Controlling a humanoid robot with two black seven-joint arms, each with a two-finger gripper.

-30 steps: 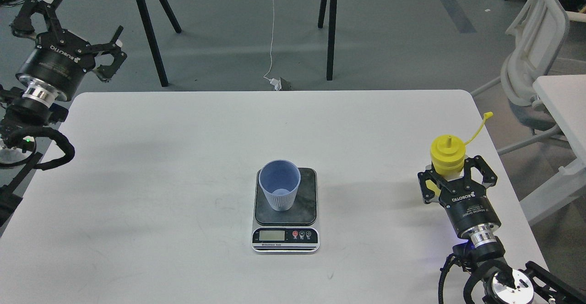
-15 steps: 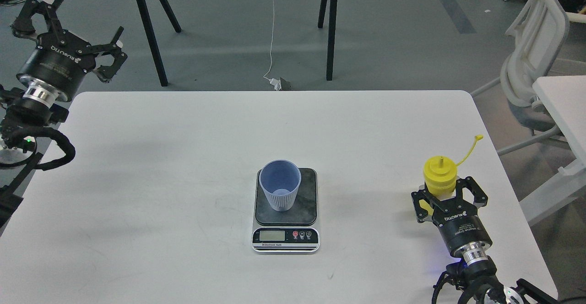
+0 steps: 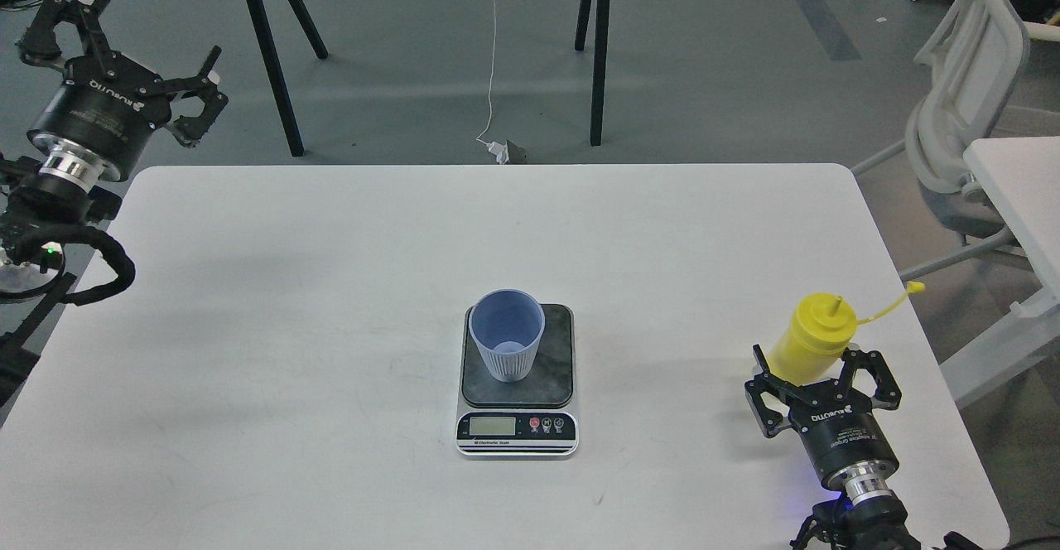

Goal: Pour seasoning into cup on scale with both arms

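Note:
The yellow squeeze bottle of seasoning (image 3: 810,336) is at the table's right edge, tilted with its nozzle to the upper right and its cap strap (image 3: 890,303) sticking out right. My right gripper (image 3: 816,365) is low in front of its base, fingers spread to either side, apparently open. The light-blue ribbed cup (image 3: 506,344) stands upright on the scale (image 3: 517,434) at the table's middle front. My left gripper (image 3: 164,21) is open and empty, raised beyond the table's far left corner.
The white table (image 3: 331,285) ends close to the right of the bottle. A white chair (image 3: 965,94) and a second white table (image 3: 1027,194) stand to the right. Black trestle legs (image 3: 269,53) stand on the floor behind.
My right gripper has come down and back toward the table's near right with the bottle. The bottle went from upright to tilted right, and the fingers now sit wider. The left arm barely moved.

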